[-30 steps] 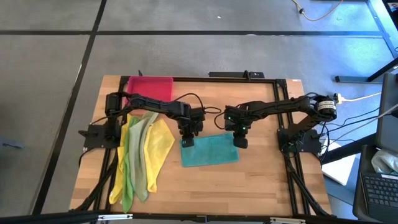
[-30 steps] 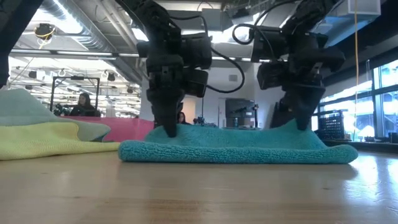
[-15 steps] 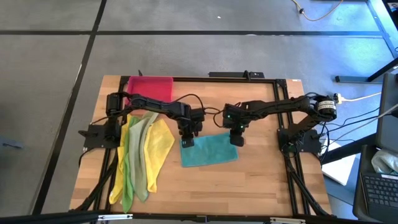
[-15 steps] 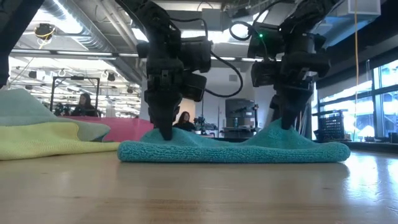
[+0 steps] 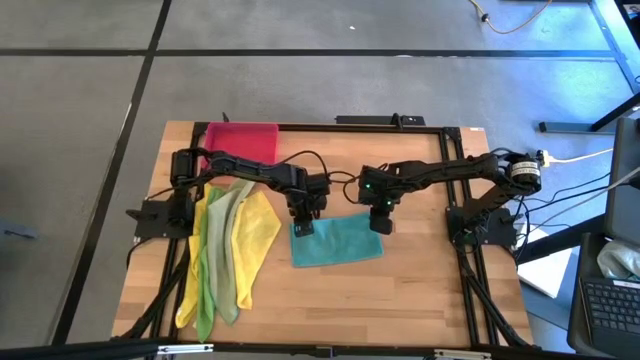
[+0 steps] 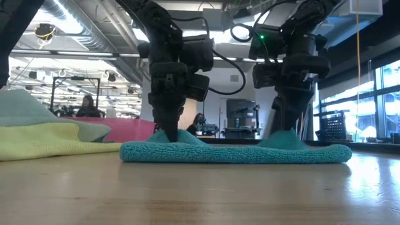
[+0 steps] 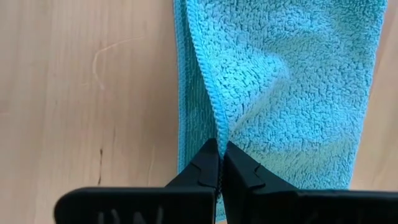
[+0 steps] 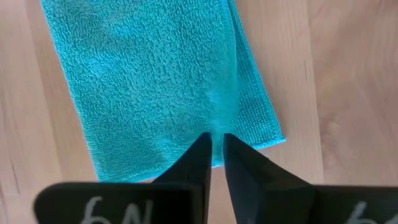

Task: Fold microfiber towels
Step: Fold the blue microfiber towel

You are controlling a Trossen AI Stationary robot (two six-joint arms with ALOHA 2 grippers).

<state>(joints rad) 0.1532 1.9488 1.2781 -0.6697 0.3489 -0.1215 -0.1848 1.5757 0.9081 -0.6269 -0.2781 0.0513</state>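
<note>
High view: the teal towel lies folded into a flat rectangle at the middle of the wooden counter. The left tool sits on its far left corner and the right tool on its far right corner. In the left wrist view the left tool's fingers are clenched on the towel's stitched edge, pulling up a small ridge of cloth. In the right wrist view the right tool's fingers stand a narrow slit apart over the towel; whether any cloth sits between them is hard to make out. To the left, yellow and green towels lie in a loose heap. A pink-red tray rests at the counter's far left edge.
</note>
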